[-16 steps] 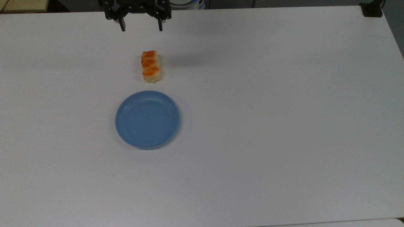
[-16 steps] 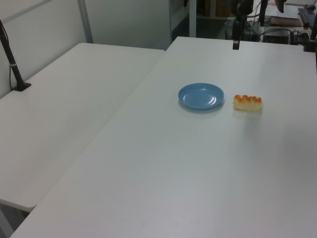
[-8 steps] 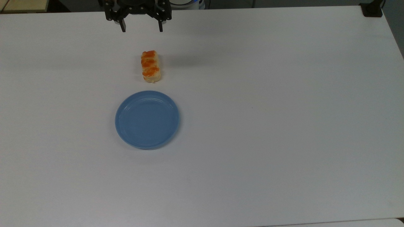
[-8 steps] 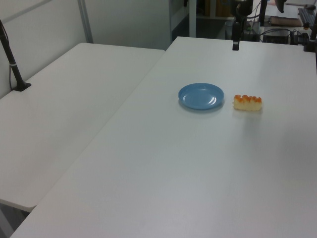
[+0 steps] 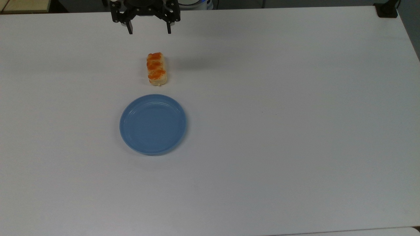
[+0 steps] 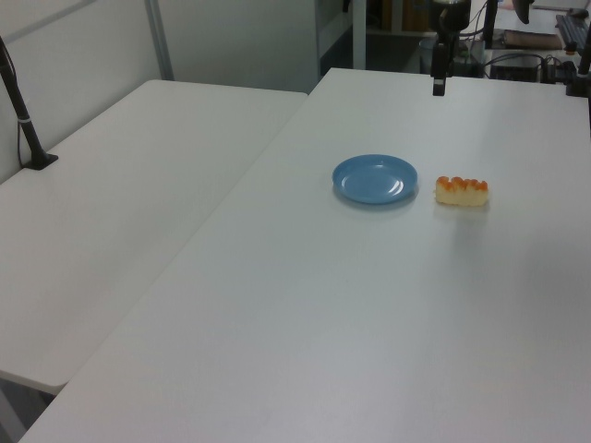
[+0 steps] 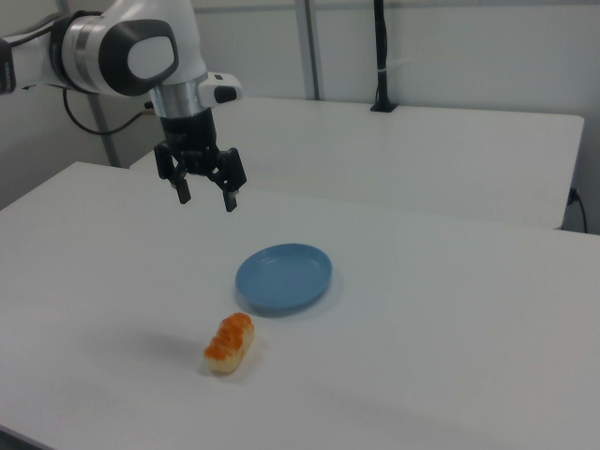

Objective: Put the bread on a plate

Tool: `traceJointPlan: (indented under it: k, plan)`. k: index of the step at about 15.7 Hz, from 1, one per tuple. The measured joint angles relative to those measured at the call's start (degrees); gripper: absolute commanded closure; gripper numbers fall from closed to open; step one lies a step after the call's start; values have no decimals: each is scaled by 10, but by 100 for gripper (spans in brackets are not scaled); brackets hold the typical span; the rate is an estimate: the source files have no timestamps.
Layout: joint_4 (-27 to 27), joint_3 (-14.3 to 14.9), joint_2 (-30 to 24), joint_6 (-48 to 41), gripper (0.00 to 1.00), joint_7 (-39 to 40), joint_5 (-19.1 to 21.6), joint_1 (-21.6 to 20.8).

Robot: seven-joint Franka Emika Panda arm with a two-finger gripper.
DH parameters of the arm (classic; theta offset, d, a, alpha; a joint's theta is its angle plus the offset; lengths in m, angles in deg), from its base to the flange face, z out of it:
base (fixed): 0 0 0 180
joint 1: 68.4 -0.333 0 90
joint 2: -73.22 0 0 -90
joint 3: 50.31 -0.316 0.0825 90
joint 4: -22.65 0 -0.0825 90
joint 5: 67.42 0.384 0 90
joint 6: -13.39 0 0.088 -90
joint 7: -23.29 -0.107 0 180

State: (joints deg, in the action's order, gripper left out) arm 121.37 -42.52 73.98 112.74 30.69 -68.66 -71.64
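Note:
The bread (image 5: pixel 157 69), a small pale roll with glazed orange bumps, lies on the white table just beyond the light-blue plate (image 5: pixel 153 124), apart from it. It also shows in the left view as the bread (image 6: pixel 462 190) to the right of the plate (image 6: pixel 375 178), and in the right view as the bread (image 7: pixel 230 343) in front of the plate (image 7: pixel 284 277). My gripper (image 5: pixel 150 31) hangs open and empty above the table, past the bread's far end in the top view. The right view shows the gripper (image 7: pixel 206 200) well above the table, fingers spread.
The white table (image 5: pixel 279 114) spreads wide to the top view's right. A second white table (image 6: pixel 120 203) adjoins at the left view's left, with a black post (image 6: pixel 26 125) on it. A black clamp (image 5: pixel 387 9) sits at the top view's upper right corner.
The gripper has shifted slightly toward the bread in the top view, staying open. Bread and plate have not moved.

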Motion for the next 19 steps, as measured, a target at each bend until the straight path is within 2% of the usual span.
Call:
traceJointPlan:
  k: [9,13,17,19]
  plan:
    - [37,-4,25,1,0,2,0,-1]
    - [109,-4,28,24,0,36,-16,-2]
    - [208,-4,33,154,0,38,-32,-2]
    - [237,-4,37,200,0,38,-46,-1]
